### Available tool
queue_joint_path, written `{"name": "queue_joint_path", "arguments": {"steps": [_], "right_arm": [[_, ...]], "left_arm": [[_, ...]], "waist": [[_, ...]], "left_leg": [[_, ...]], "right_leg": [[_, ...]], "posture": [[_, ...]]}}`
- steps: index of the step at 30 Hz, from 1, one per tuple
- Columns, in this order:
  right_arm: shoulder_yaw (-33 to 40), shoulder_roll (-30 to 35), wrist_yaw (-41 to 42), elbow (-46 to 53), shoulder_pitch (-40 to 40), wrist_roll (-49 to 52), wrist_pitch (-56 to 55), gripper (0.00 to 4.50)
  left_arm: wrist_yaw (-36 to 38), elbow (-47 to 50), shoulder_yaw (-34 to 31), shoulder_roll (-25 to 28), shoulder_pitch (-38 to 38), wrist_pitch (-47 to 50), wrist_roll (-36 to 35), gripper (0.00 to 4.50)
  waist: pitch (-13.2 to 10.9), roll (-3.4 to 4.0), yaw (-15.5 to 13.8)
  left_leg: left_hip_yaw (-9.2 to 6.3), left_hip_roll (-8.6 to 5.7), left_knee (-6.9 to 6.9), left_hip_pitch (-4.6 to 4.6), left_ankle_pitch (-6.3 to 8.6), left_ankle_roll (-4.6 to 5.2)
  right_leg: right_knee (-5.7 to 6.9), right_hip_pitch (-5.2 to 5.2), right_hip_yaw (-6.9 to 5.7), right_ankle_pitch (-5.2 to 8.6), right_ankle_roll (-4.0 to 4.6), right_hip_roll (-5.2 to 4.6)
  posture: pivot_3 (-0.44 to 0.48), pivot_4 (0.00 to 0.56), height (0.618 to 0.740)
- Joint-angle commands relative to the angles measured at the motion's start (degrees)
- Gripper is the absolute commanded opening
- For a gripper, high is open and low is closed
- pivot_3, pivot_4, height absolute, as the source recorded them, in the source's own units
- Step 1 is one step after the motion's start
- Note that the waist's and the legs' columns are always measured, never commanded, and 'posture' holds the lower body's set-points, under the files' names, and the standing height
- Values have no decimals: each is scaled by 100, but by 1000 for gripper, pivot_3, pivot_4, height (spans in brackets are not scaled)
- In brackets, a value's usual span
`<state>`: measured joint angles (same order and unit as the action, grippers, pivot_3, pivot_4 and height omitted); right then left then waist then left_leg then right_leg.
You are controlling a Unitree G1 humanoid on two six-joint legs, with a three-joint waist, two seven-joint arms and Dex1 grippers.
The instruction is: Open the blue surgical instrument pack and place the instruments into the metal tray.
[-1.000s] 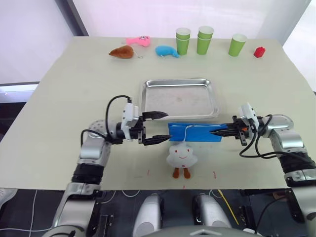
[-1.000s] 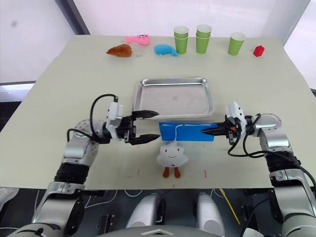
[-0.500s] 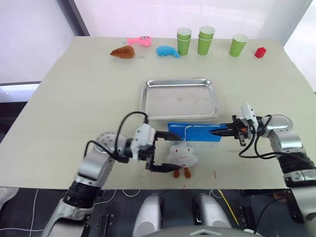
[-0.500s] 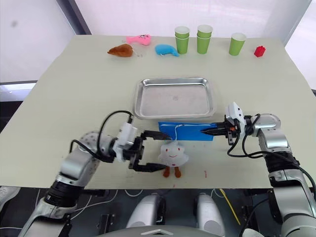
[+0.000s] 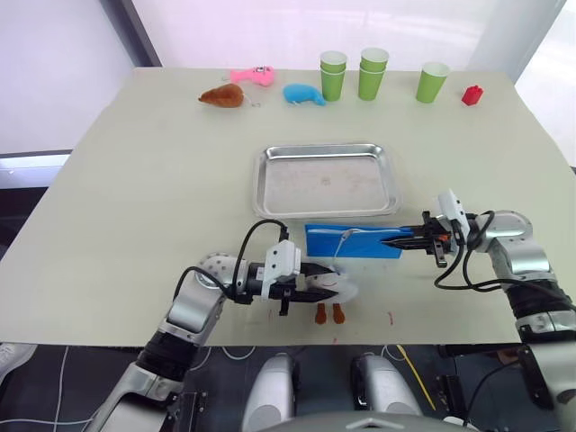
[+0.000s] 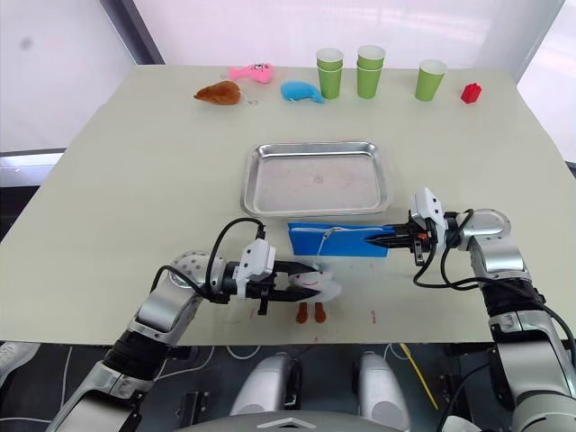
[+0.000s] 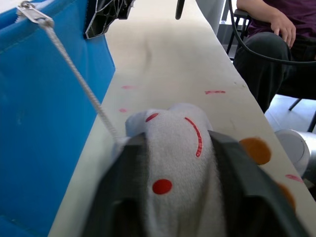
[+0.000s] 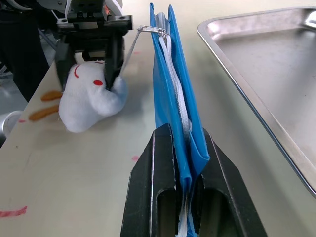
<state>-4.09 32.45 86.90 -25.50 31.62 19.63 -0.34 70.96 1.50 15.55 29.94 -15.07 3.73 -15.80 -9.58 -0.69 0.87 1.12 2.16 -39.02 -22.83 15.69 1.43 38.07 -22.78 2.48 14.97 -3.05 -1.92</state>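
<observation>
I judge the job barely begun: the blue surgical instrument pack (image 5: 353, 242) is zipped and folded on the tabletop (image 5: 135, 180), just in front of the metal tray (image 5: 328, 179), and the tray holds nothing. I see no instruments; they are presumably inside the pack. Unzipping, unfolding and moving every tool are all left to do.

My right gripper (image 8: 181, 165) is clamped on the pack's right edge, fingers pressed against both faces of the blue fabric, holding it steady. My left gripper (image 5: 317, 276) is closed around the white plush toy (image 7: 173, 163), which hangs on a cord (image 7: 76, 79) tied to the zipper pull (image 8: 150, 30). The cord runs from the toy up to the pack's top edge, so I read this as the grasp before pulling the zipper along. A person's hand (image 7: 279, 24) sits past the tabletop edge, well apart from the work.
</observation>
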Motion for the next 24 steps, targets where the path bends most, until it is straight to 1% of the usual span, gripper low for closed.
{"name": "queue_joint_path", "arguments": {"steps": [1,3,5,7,10,13,16,20,24], "right_arm": [[120,-18,-77,122,18,62,-69,0],[120,-27,-73,120,10,64,-72,0],[110,-31,-47,99,21,58,-83,0],[100,-27,-27,98,22,53,-96,0],[95,-24,-14,91,13,44,-118,0],[88,-32,0,66,8,30,-149,0],[83,-71,-4,29,17,26,-179,0],[80,-95,5,3,28,20,-206,0],[90,-100,20,-8,34,10,-215,0]], "left_arm": [[193,43,-199,164,86,-133,-188,8],[346,284,-327,225,96,-37,-501,8],[488,561,-603,395,43,153,-902,8],[559,669,-884,608,-14,269,-1130,8],[682,574,-1301,1015,-68,349,-1286,8],[842,340,-1630,1393,-57,355,-1328,8],[973,-118,-1941,1742,20,162,-1199,8],[944,-503,-2098,1897,28,-35,-1081,8],[914,-665,-2170,1980,170,-128,-966,8]], "waist": [[0,0,1],[0,0,5],[-1,1,2],[-1,1,0],[-2,2,4],[-3,4,2],[-4,5,6],[-6,7,-1],[-6,7,-6]], "left_leg": [[0,1,0,0,0,0],[0,1,0,0,0,0],[0,2,0,0,0,0],[-2,6,0,-2,0,0],[-2,5,0,-2,0,0],[0,3,0,-2,0,0],[0,2,1,-3,0,0],[1,3,2,-2,0,0],[5,2,2,-4,0,0]], "right_leg": [[0,0,0,0,0,0],[0,0,0,0,0,0],[1,0,0,0,0,0],[0,-1,-2,0,0,-1],[1,-1,-2,0,0,-2],[-3,-1,-2,0,0,-1],[-3,-2,-3,1,0,1],[-2,-4,-4,1,1,2],[-4,-4,-2,1,1,-2]], "posture": [[0,150,740],[0,150,740],[0,150,740],[0,150,740],[0,150,740],[0,150,740],[0,150,740],[0,150,740],[0,150,740]]}}
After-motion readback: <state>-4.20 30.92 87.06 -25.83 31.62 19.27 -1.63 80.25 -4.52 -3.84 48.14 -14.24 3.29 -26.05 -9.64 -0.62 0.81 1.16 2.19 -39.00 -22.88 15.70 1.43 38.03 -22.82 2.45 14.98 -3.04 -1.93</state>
